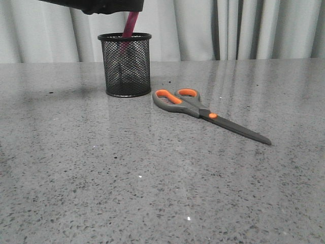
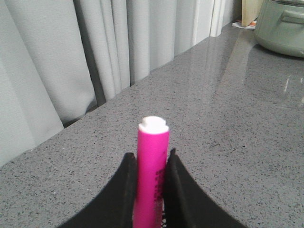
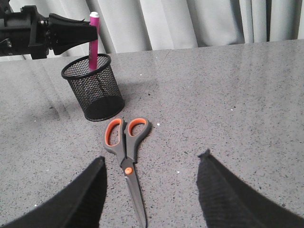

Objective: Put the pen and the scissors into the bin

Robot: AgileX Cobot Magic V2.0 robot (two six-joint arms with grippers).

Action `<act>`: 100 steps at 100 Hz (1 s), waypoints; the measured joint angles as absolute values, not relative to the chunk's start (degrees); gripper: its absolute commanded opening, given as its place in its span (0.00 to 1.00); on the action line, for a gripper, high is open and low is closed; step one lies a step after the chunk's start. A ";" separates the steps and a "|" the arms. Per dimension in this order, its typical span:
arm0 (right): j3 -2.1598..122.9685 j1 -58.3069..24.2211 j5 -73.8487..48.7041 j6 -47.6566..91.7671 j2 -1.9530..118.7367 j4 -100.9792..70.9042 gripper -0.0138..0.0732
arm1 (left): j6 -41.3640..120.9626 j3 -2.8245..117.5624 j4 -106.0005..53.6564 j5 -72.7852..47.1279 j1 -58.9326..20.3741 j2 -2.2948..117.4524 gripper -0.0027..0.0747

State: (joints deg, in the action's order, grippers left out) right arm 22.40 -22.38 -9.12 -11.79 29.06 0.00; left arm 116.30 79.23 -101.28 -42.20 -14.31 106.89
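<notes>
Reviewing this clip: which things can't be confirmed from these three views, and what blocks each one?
- Whether the pen tip touches the bin floor: mesh too dense in the front and right wrist views.
- Left gripper fingertips: cut off by the front view's top edge; the left wrist view shows only the fingers clamping the pen.
- Scissors blade tip: runs off the right wrist view's edge.
- Right gripper: absent from the front view.

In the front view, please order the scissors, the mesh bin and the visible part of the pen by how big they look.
1. The scissors: longest, though nearer the camera.
2. The bin: shorter, but much bulkier.
3. The pen: only a short part shows above the rim, under the left hand.
</notes>
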 measured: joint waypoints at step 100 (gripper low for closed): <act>66.53 -41.15 -43.62 -5.53 73.43 9.48 0.60 | 98.36 73.17 -82.91 -53.96 -13.48 61.48 0.16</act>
